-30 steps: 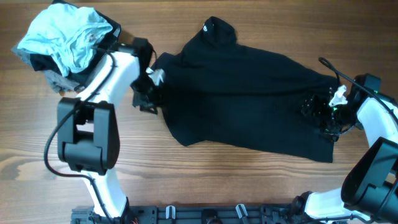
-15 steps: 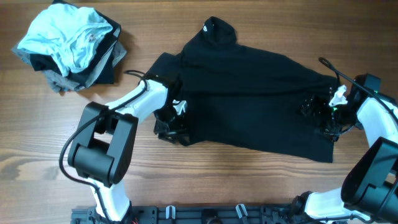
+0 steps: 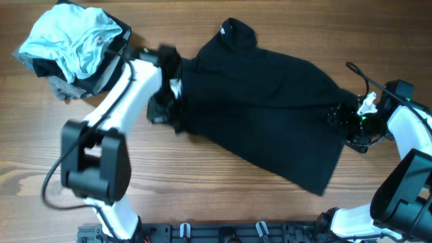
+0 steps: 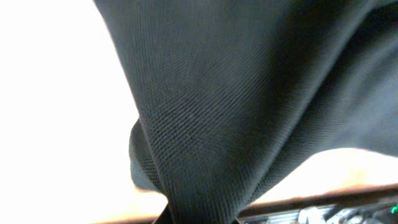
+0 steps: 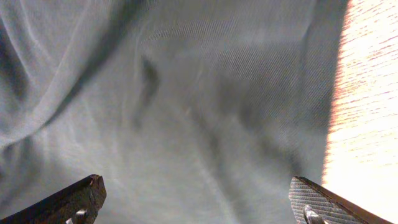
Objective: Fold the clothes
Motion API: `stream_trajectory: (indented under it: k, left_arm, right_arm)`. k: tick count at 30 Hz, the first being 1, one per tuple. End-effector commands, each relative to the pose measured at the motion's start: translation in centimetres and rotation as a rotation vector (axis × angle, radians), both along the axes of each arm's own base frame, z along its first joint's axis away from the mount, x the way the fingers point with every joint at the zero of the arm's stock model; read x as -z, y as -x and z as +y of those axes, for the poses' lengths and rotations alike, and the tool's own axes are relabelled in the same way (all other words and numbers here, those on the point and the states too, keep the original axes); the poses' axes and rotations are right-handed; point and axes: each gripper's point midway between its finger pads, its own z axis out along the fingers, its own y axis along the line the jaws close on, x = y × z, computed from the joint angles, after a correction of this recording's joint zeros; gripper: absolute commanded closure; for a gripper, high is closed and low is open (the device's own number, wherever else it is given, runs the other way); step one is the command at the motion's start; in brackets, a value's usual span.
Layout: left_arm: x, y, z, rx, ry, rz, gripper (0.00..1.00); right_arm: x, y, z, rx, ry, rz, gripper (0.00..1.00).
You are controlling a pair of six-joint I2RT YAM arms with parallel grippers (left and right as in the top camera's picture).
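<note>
black shirt drawn up at its near left corner

half a second ago the left gripper was seen at the near left corner of the shirt. now it is found further back, and the corner has been carried with it. the near edge, nearly straight before, now runs as a slant down to the near right corner. it is judged that the corner is being pulled outward to spread the shirt, but nothing is laid flat yet.

in the left wrist view the cloth is gathered to a pinch at the bottom, so these jaws are taken as closed on the shirt. the right gripper is held at the right edge, spread wide over the cloth, with nothing between the fingers.

the shirt is spread across the middle of the wooden table, its white tag at the far side. a light-blue garment is piled on a grey garment at the far left, just beside the left arm. this pile could be brushed if the corner is carried more to the left.
</note>
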Motion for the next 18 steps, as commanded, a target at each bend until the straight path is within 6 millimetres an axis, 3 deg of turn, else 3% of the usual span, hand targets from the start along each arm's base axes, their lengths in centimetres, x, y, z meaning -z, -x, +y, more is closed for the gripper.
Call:
stream_trajectory:
  k: [1, 5, 9, 13, 15, 16, 18]
  left_arm:
    - [-4.6, -3.6, 0.8, 0.028, -0.053, -0.239, 0.82]
    - [-4.3, -5.1, 0.9, 0.027, -0.074, -0.291, 0.88]
    - [-4.4, -6.1, 1.1, 0.024, -0.092, -0.332, 0.9]
    - [-4.0, -4.7, 0.9, 0.037, -0.089, -0.28, 0.65]
    - [-3.4, -3.7, 0.6, 0.05, -0.083, -0.242, 0.57]
    - [-2.8, -3.0, 0.4, 0.06, -0.086, -0.221, 0.5]
    - [-1.5, -1.8, 0.3, 0.076, -0.097, -0.18, 0.45]
  right_arm:
    - [-0.1, 0.1, -0.1, 0.001, 0.012, 0.009, 0.0]
    - [0.6, 1.9, -1.5, 0.104, 0.09, 0.131, 0.0]
    - [0.6, 3.5, -0.8, 0.107, 0.063, 0.198, 0.0]
    - [2.1, 5.6, -1.9, 0.197, 0.15, 0.296, 0.0]
    - [3.1, 6.4, -2.5, 0.25, 0.196, 0.322, 0.0]
    - [3.6, 6.5, -2.1, 0.25, 0.177, 0.316, 0.0]
    - [4.1, 6.2, -0.8, 0.222, 0.107, 0.28, 0.02]
